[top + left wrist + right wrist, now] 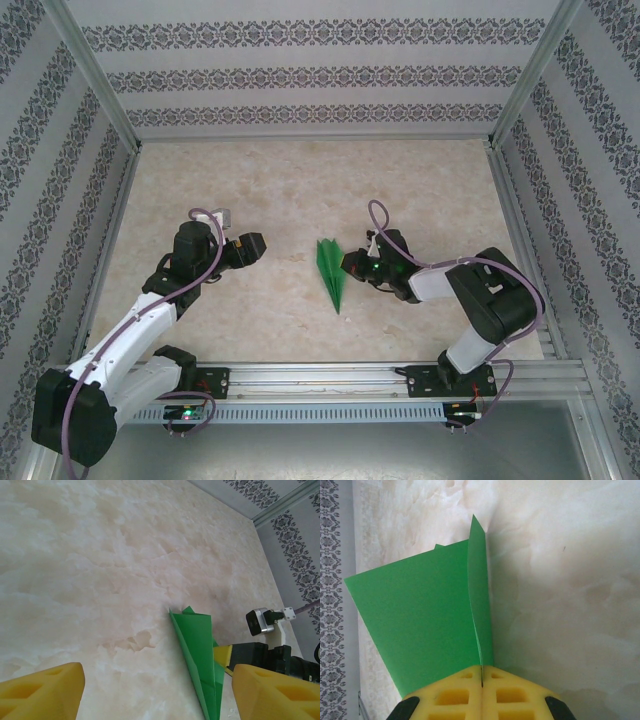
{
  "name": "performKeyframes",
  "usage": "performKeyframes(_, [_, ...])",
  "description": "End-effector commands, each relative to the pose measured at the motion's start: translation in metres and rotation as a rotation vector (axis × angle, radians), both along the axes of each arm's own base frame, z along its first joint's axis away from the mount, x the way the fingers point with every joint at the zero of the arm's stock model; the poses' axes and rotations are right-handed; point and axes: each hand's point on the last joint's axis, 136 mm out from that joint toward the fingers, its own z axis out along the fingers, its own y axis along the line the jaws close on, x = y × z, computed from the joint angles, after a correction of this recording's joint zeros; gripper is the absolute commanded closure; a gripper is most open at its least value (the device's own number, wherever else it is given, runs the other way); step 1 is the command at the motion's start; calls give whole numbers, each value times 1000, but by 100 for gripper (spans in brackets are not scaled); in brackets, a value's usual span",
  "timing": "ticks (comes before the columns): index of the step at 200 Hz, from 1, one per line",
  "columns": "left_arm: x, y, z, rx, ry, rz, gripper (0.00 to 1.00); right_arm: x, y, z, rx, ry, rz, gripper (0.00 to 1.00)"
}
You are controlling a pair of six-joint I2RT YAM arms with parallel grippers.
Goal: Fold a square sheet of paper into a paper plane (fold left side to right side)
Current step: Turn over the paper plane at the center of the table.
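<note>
The square sheet of paper now lies folded as a slim, pointed bright-green paper plane [332,275] in the middle of the table, its tip toward the near edge. My right gripper [352,265] presses against its right side. In the right wrist view its yellow pads [450,697] are shut on a raised flap of the paper plane [420,630]. My left gripper [250,247] hovers to the left of the plane, apart from it. Its yellow pads [40,695] stand wide open with bare table between them. In that view the paper plane [197,645] lies just inside the right pad, and the right gripper's pad [222,655] touches its far side.
Patterned walls [300,70] and metal frame posts [95,85] close the marble-look table [300,180] on three sides. An aluminium rail [330,380] carrying both arm bases runs along the near edge. The right wrist's camera [260,621] sits beyond the plane.
</note>
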Motion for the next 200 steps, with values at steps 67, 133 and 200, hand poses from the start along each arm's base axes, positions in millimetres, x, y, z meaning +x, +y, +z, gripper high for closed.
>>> performKeyframes(67, [1, 4, 4, -6, -27, 4, 23, -2, -1, -3, -24, -28, -1, 79])
performKeyframes(133, [1, 11, 9, 16, -44, 24, 21, -4, -9, 0, -77, -44, -13, 58])
performKeyframes(200, [0, 23, 15, 53, -63, 48, 18, -15, -31, 19, -216, -78, -23, 38])
